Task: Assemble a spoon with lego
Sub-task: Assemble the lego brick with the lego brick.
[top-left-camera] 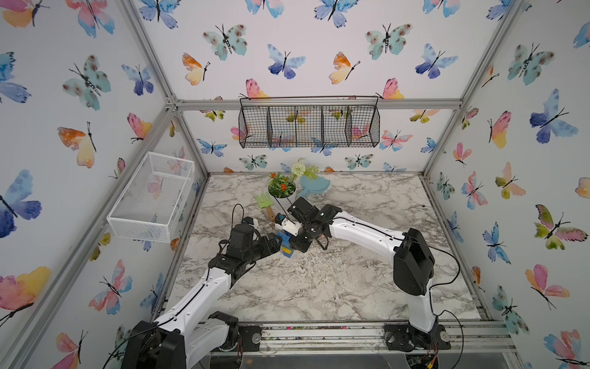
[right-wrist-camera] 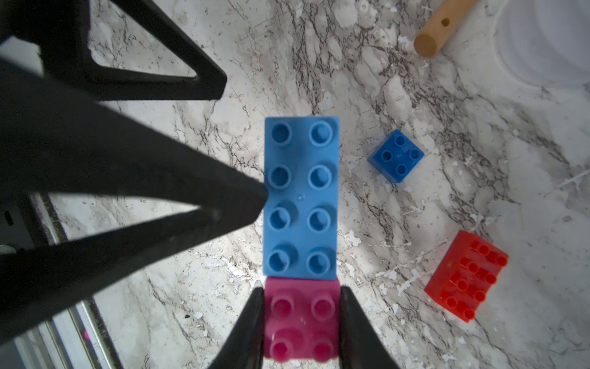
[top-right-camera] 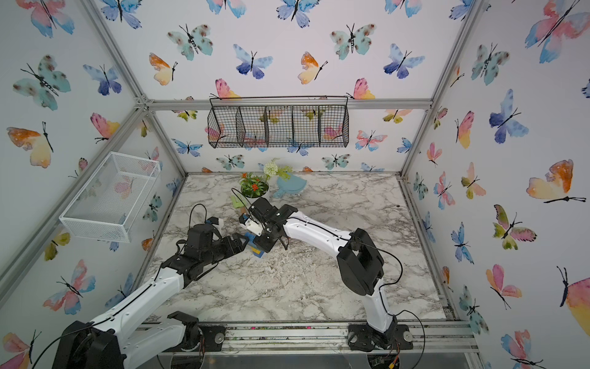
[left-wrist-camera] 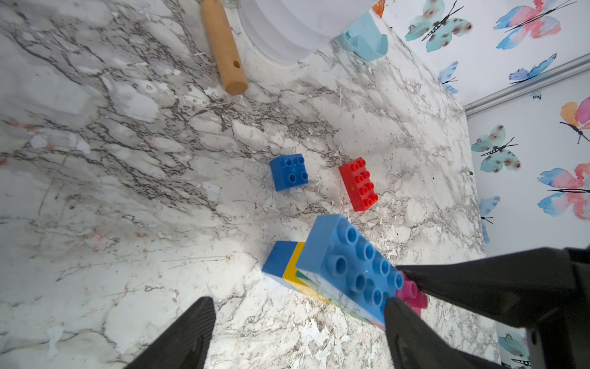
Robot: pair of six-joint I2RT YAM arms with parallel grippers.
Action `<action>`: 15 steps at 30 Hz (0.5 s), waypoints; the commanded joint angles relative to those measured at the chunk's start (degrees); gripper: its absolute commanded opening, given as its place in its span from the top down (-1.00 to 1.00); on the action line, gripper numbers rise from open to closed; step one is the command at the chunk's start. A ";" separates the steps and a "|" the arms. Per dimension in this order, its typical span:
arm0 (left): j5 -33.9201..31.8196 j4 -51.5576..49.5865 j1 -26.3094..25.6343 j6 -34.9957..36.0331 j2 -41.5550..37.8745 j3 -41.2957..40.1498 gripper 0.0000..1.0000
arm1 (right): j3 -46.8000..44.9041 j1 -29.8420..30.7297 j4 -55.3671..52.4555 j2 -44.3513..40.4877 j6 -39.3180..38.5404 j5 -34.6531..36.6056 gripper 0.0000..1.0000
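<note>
While the right fingers [right-wrist-camera: 245, 329] were clamped on the pink brick [right-wrist-camera: 300, 319] topping the half-built spoon [left-wrist-camera: 292, 265] on the worktop [left-wrist-camera: 159, 191], the left fingers [left-wrist-camera: 185, 332] sat wide open, one tip touching its light-blue brick [right-wrist-camera: 300, 195]; left arm [top-left-camera: 204, 287] and right arm [top-left-camera: 360, 230] reached in low, wrists close together; red brick [left-wrist-camera: 357, 183] lay loose nearby.

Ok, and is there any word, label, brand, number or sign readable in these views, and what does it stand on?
No text can be read in any view.
Studs of the light-blue brick, pink brick, red brick and dark blue brick: no legible lettering.
Small dark mark on the wall, left wrist view: too small to read.
</note>
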 commanded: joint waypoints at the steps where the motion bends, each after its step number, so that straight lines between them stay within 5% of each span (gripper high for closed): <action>1: 1.66 0.89 0.36 0.74 2.17 1.65 -0.71 | -0.43 0.50 -4.94 3.31 0.36 1.58 0.97; 15: 2.49 2.22 0.54 1.62 4.44 0.95 -0.67 | 1.41 1.14 -6.49 5.08 0.34 1.43 0.97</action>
